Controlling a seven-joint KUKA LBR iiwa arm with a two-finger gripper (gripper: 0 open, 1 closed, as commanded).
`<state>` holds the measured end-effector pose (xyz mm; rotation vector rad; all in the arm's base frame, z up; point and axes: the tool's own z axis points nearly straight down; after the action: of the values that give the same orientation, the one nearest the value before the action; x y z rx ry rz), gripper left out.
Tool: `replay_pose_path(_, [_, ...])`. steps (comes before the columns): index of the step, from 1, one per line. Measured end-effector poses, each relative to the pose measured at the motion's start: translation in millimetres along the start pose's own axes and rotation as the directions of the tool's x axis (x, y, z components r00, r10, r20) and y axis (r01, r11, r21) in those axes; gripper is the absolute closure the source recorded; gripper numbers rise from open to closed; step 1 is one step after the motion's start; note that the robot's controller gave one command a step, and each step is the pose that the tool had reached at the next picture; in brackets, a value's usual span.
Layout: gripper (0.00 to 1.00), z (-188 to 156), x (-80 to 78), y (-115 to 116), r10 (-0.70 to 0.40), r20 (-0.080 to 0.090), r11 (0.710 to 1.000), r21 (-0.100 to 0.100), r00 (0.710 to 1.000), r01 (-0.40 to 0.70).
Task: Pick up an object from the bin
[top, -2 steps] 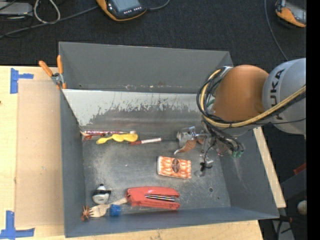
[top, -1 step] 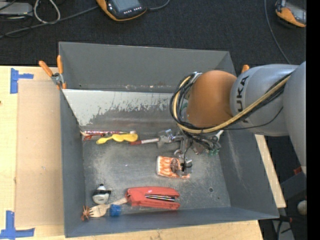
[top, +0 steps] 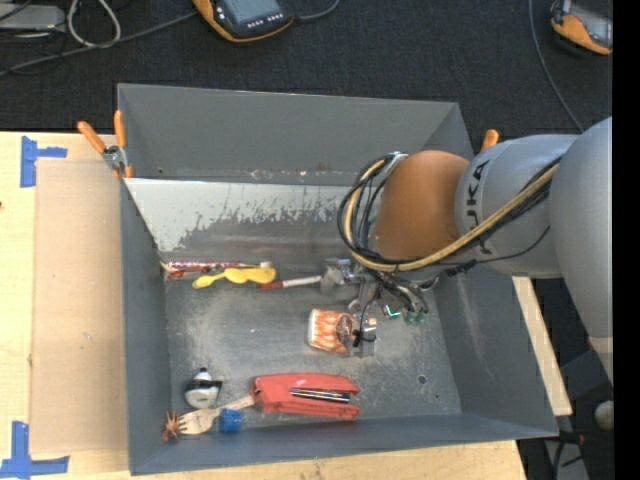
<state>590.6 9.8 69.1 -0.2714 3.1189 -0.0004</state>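
Grey metal bin (top: 290, 143). My gripper (top: 361, 336) is low over its floor, right of centre.

- Far left of gripper, by the front wall: small brown star-shaped thing (top: 178, 426), small black-and-white rounded object (top: 203, 390), small blue piece (top: 230, 421).
- Far left, toward the back wall: thin red-and-white striped stick (top: 188, 267), flat, end meeting a lumpy yellow plastic toy (top: 236, 276).
- Left of gripper and frontward: long red plastic stapler (top: 305, 396), flat, well apart from gripper.
- Just left of gripper: crinkled orange-and-silver foil packet (top: 327, 330) on the floor, right edge at my gripper. Touching or merely beside, I cannot tell.
- Gripper open or closed: I cannot tell.
- Behind gripper: my orange wrist cover (top: 420, 208).
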Motion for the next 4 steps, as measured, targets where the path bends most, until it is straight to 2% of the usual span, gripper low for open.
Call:
replay_pose_path(1, [1.00, -3.2, 4.8, -2.1, 0.035, 0.004, 0.999, 0.002, 0.999, -0.035])
replay_pose_path(2, [1.00, -3.3, 4.8, -2.1, 0.035, 0.004, 0.999, 0.002, 0.999, -0.035])
replay_pose_path(3, [1.00, -70.8, 10.9, 1.1, 0.032, -0.003, 0.999, 0.001, 0.999, -0.032])
replay_pose_path(4, [1.00, -61.1, 6.3, 22.3, -0.268, 0.002, 0.963, 0.002, 0.963, 0.268])
